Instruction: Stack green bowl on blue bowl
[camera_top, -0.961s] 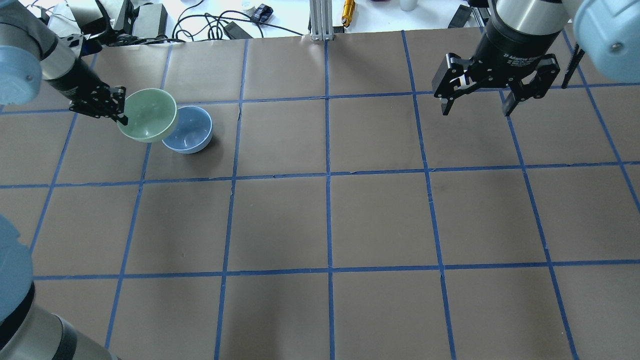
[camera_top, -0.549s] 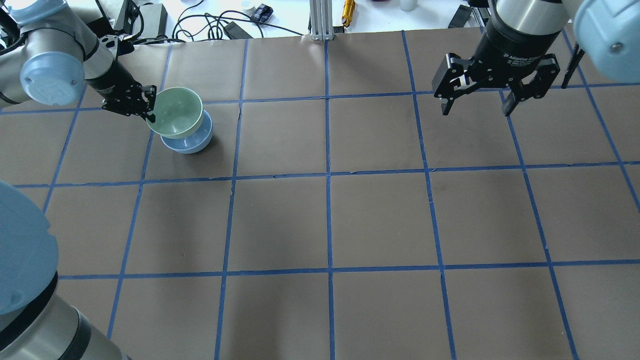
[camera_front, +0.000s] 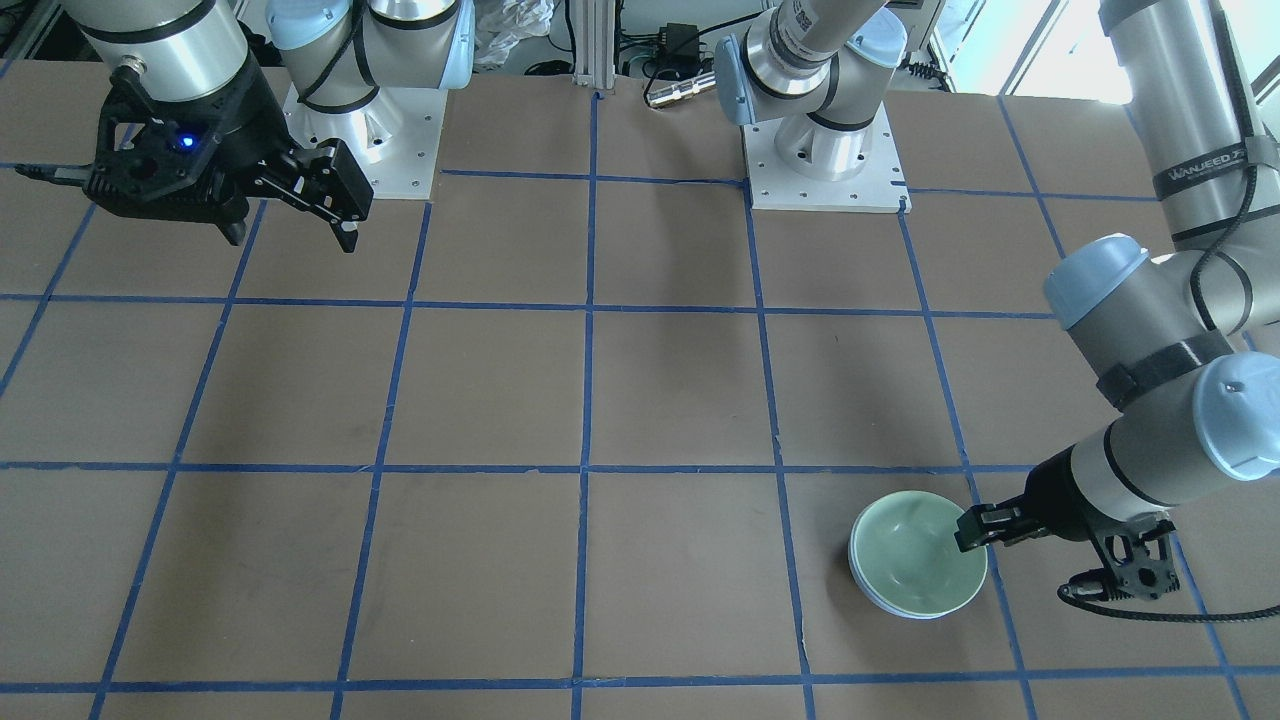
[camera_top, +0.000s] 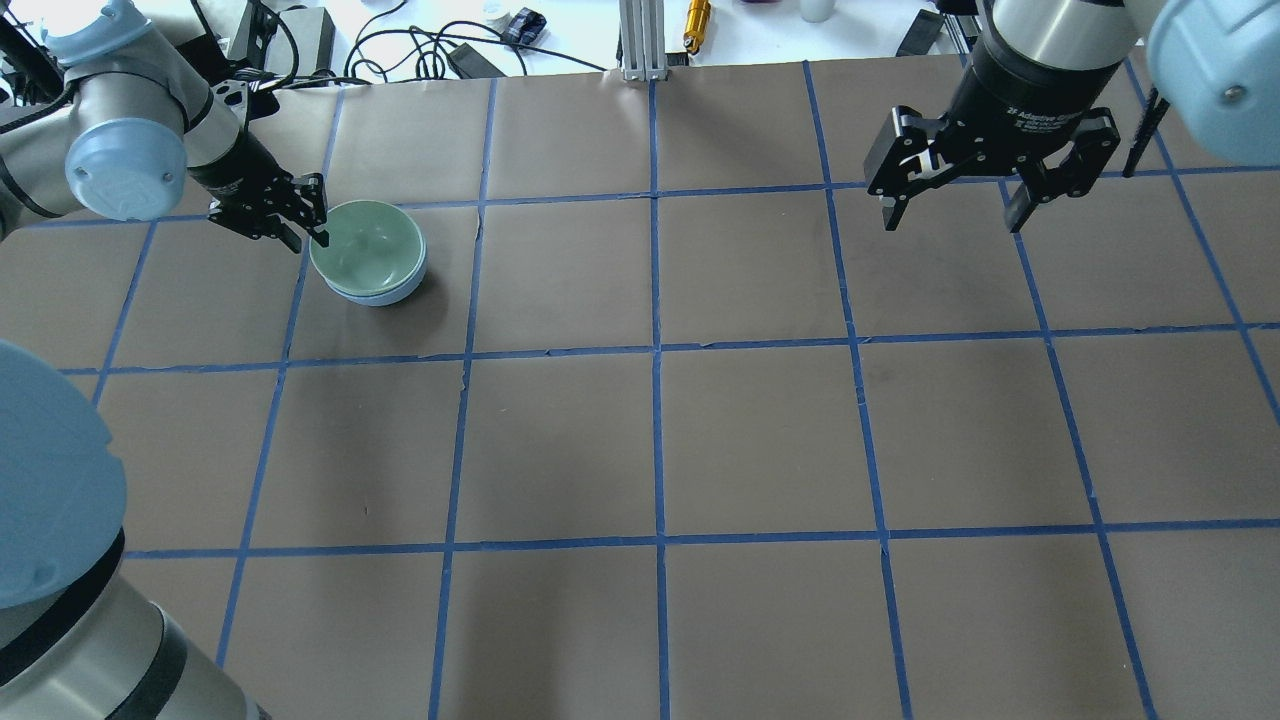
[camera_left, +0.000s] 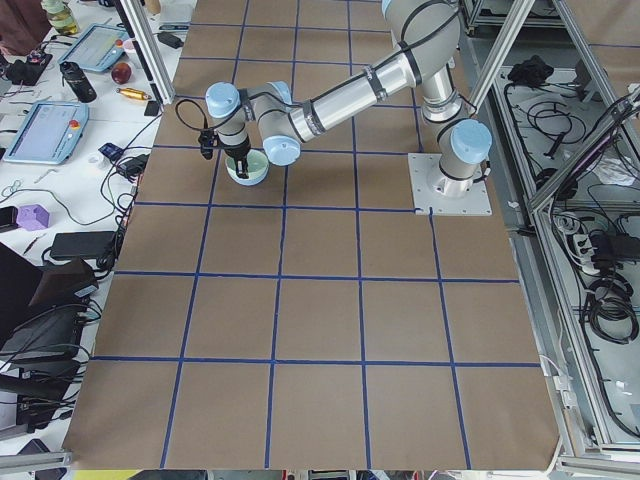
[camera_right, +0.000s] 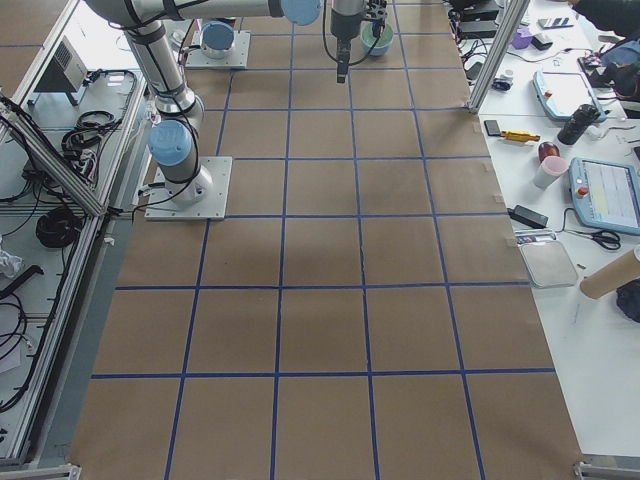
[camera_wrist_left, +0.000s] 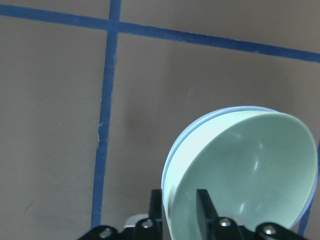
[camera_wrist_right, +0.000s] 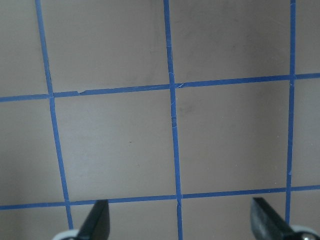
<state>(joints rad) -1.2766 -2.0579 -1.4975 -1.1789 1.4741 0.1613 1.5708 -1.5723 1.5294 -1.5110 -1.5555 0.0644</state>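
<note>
The pale green bowl (camera_top: 370, 243) sits nested inside the light blue bowl (camera_top: 378, 297), of which only a thin rim shows beneath it. Both rest on the brown table at the far left. My left gripper (camera_top: 318, 235) is opening at the green bowl's left rim, one finger inside and one outside. The left wrist view shows the green bowl's rim between the parted fingers (camera_wrist_left: 202, 205), with the blue rim (camera_wrist_left: 172, 155) just outside it. In the front view the stacked bowls (camera_front: 915, 555) lie beside the left gripper (camera_front: 966, 529). My right gripper (camera_top: 955, 210) hangs open and empty at the far right.
The brown table (camera_top: 660, 440) is marked with a blue tape grid. Cables, boxes and an aluminium post (camera_top: 640, 40) lie past its far edge. The right wrist view shows only bare table (camera_wrist_right: 170, 125) under the open right gripper (camera_wrist_right: 180, 222).
My left gripper carried the green bowl to the right and down, from beside and above the blue bowl into it. The right arm has not moved.
</note>
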